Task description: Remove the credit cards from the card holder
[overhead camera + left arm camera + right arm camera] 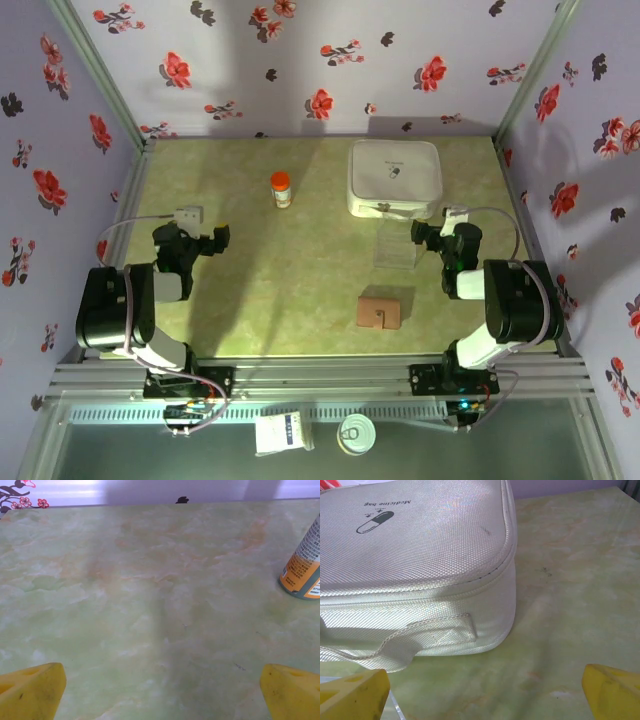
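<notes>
Card holder (385, 311) closed, long axis side-to-side; L fingers (30, 692), R fingers (612, 690) wide open, empty.

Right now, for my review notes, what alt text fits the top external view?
A shut brown card holder lies on the green table near the front, untouched. The left claw and right claw hang open at either side; a white case and orange-capped bottle stand behind.
</notes>
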You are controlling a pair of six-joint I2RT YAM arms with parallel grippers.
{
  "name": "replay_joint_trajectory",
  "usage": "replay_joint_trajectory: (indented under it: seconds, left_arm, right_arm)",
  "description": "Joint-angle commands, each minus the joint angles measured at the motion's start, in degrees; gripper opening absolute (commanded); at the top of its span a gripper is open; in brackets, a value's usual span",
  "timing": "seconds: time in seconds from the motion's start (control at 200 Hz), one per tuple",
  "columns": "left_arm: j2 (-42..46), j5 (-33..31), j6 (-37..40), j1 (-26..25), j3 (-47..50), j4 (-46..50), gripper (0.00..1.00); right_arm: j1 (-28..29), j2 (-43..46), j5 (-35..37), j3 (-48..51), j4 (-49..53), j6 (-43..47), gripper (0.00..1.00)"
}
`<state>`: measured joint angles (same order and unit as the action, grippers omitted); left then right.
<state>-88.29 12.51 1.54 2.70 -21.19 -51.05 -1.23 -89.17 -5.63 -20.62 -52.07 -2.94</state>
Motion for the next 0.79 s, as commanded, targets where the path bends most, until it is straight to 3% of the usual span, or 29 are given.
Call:
replay_joint_trajectory:
  seconds: [0.0,0.79]
  left_arm:
    - [0.2,1.0,1.2,0.4,0.2,-1.9,1.00]
    - [0.1,-0.8,0.4,0.5,0.0,-1.8,1.00]
  right_arm:
    - [-0.3,-0.4,-0.8,-0.4,-1.7,0.5,0.99]
    - [-0.3,-0.4,0.0,-0.7,-1.2,0.2,0.99]
